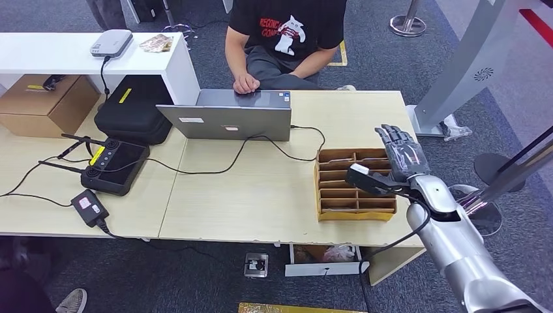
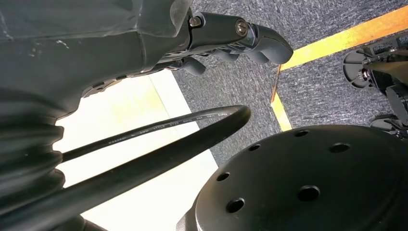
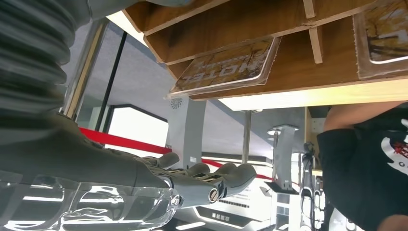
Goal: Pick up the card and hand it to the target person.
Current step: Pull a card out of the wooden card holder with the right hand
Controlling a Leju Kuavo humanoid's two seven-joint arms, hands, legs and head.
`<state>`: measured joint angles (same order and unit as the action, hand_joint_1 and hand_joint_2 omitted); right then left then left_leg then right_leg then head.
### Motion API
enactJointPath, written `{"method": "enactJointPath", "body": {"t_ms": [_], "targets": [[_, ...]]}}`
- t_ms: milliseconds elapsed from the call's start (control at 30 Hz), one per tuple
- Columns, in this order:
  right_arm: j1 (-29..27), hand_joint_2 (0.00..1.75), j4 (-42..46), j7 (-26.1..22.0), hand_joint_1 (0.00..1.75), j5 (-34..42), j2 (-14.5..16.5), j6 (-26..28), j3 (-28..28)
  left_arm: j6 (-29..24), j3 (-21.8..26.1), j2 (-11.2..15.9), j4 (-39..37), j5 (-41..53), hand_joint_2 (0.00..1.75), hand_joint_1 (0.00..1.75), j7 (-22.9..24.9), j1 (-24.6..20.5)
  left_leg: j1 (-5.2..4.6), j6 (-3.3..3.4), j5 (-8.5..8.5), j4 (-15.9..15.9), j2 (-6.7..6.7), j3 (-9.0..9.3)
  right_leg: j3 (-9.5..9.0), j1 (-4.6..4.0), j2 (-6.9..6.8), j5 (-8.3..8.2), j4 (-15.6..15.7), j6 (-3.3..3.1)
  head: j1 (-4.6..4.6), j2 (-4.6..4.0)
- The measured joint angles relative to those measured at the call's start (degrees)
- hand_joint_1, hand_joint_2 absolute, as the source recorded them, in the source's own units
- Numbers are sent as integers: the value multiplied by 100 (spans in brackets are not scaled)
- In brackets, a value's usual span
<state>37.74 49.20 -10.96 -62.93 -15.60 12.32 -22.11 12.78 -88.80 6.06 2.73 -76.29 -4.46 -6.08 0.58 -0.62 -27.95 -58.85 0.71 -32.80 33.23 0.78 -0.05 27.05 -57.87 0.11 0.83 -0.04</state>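
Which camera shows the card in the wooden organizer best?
The right wrist view: a printed card stands leaning in a compartment of the wooden organizer. The head view shows the organizer, cards indistinct. The left wrist view faces the floor.

A yellow-printed motel card [image 3: 226, 67] with rounded corners is seen standing leaning in a compartment of the wooden divided tray [image 3: 250, 29], print facing outward.

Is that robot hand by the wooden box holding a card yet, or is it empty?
Empty. The right hand hovers at the wooden organizer with fingers spread, nothing between them; a card leans in its compartment.
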Motion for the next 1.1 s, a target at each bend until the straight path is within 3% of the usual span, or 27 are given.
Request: {"method": "enactJointPath", "body": {"t_ms": [233,433,567,667,700,767,833,900,1100], "targets": [[103,175,-218,-38,16,-2,76,43,-39,1,1,4,0,-45,175,0,-2,1,0,0,0,0,0,1,0,0,0,0,0,0,-1,0],[127,175,-294,-52,35,1,80,66,-98,7,0,6,0,-70,175,0,-19,4,0,-2,1,0,-1,1,0,0,0,-1,0,0,0,0],[126,175,-312,-51,66,2,80,64,-106,8,0,6,0,-72,175,0,-20,4,0,-3,3,0,0,1,0,0,0,-2,0,-1,0,0],[126,175,-325,-53,117,4,82,64,-139,8,1,6,0,-72,175,0,-20,4,0,-3,3,0,0,1,0,0,0,-2,0,-1,0,0],[127,175,-327,-54,125,5,83,67,-151,8,1,6,0,-72,175,0,-20,4,0,-3,3,0,0,1,0,0,0,-2,0,-1,0,0],[139,175,-330,-56,113,8,84,76,-162,7,0,6,0,-72,175,0,-19,4,0,-3,2,0,0,1,1,0,0,-2,0,-1,1,0],[161,175,-330,-60,85,9,85,81,-167,7,0,6,0,-73,175,0,-19,4,1,-3,2,0,0,1,0,0,0,-1,0,-1,0,0],[171,175,-330,-61,67,9,86,81,-176,7,0,6,0,-74,175,0,-19,4,1,-3,2,0,0,1,1,0,0,-1,0,-1,-1,0],[179,175,-332,-60,63,9,94,80,-187,7,0,5,0,-90,175,0,-19,4,0,-3,2,0,0,1,0,0,0,-2,0,-1,0,0]]}}
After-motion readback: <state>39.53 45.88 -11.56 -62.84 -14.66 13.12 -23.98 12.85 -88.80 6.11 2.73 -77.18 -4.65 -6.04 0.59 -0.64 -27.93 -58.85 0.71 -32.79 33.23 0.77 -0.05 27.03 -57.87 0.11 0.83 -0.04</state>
